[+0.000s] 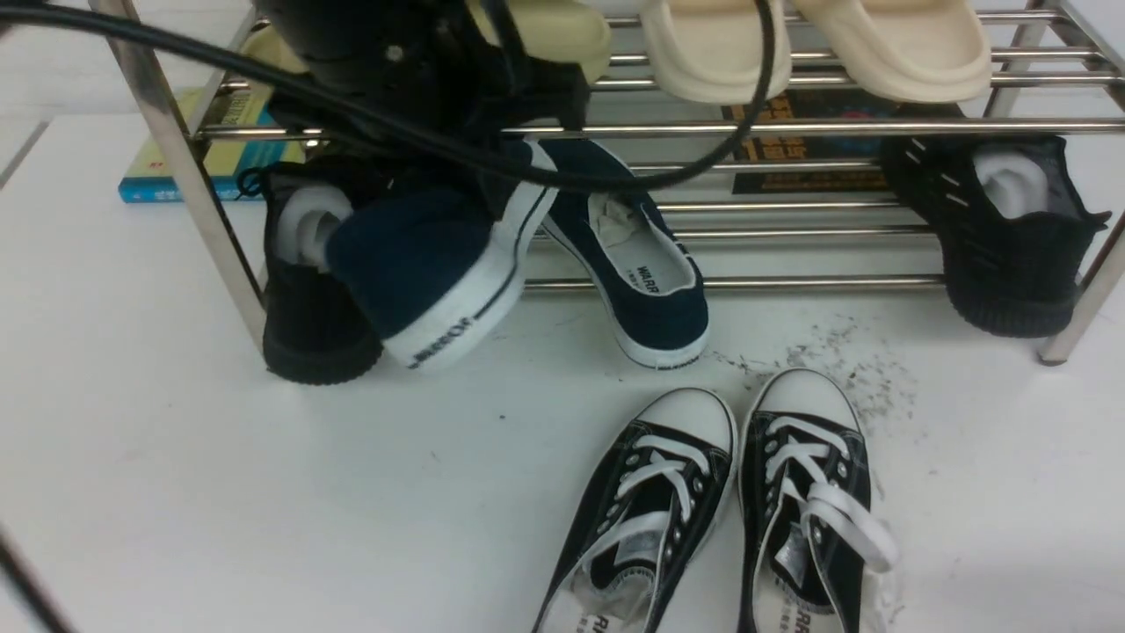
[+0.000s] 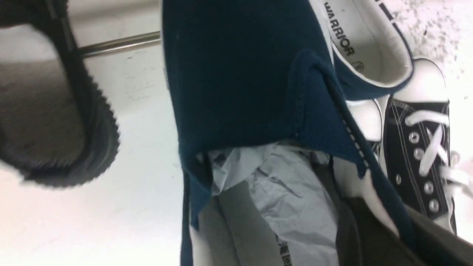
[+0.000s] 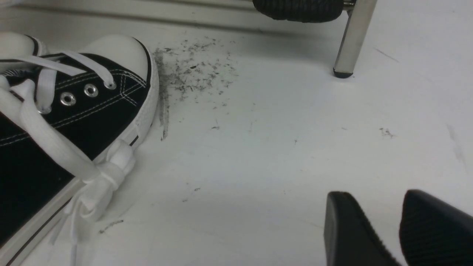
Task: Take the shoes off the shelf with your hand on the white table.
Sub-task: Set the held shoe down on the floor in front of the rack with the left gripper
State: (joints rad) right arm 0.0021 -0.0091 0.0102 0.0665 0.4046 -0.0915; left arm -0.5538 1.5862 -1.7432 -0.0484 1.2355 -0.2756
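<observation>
One of the two navy slip-ons is in the robot's grasp, and neither is set down on the white surface point(image 1: 264, 492), so the task looks partway along. The held shoe point(image 1: 413, 255) hangs tilted at the left part of the shoe rack point(image 1: 817, 127), its lettered white sole edge showing and crumpled paper point(image 2: 292, 195) inside it. Its mate point(image 1: 659, 303) rests on the lower tier, heel outward. What remains, as I judge it, is to bring the held shoe clear and lower it onto the surface, then fetch the other.

The left end effector point(image 2: 369, 220) is pinching the held shoe by the side wall of its opening, one finger inside the shoe and the other outside. The rest of that shoe extends beyond the fingers. The mate is just beside the held one, on its right in the front view, and out of the grip. The right end effector point(image 3: 377, 218) has its fingers slightly parted with nothing between them, over the surface and well apart from both slip-ons. The black-and-white sneakers point(image 1: 800, 492) stand on the surface in front of the rack.
</observation>
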